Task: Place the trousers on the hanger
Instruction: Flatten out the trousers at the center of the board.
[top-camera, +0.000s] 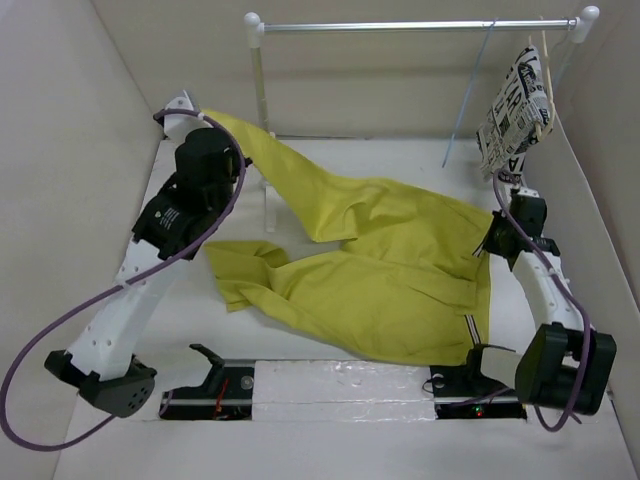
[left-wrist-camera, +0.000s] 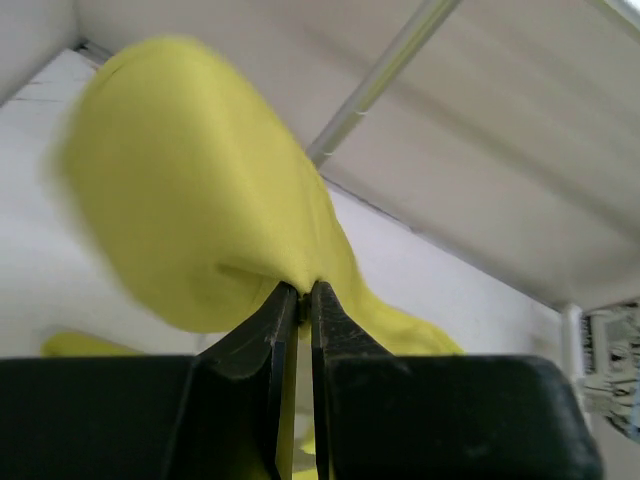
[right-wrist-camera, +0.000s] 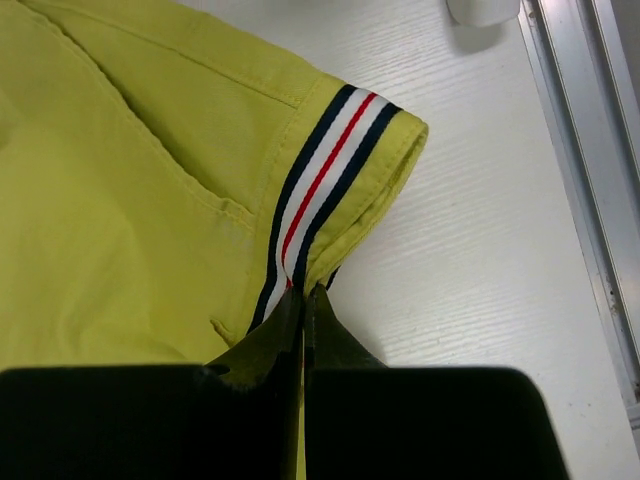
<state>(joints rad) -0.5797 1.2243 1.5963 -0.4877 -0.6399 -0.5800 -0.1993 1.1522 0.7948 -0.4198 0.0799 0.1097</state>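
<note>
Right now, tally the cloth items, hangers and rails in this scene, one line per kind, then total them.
Cloth items: 2 (mustard-yellow fabric trousers, black-and-white newspaper-print cloth)
Hangers: 2 (thin light-blue hanger, pale wooden hanger)
Rails: 1 (metal clothes rail with white end caps)
Total: 5

1. We see a white table (top-camera: 400, 165) with a faint wood grain, boxed in by plain cream walls (top-camera: 60, 150) on 3 sides.
2. At the far end we find a silver clothes rail (top-camera: 400, 25) with 2 white knobs, standing on a white post (top-camera: 258, 90).
3. From its right end hangs a pale wooden hanger (top-camera: 546, 70) bearing a black-and-white printed cloth (top-camera: 515, 110).
4. We note soft, even light and only faint shadows.
</note>
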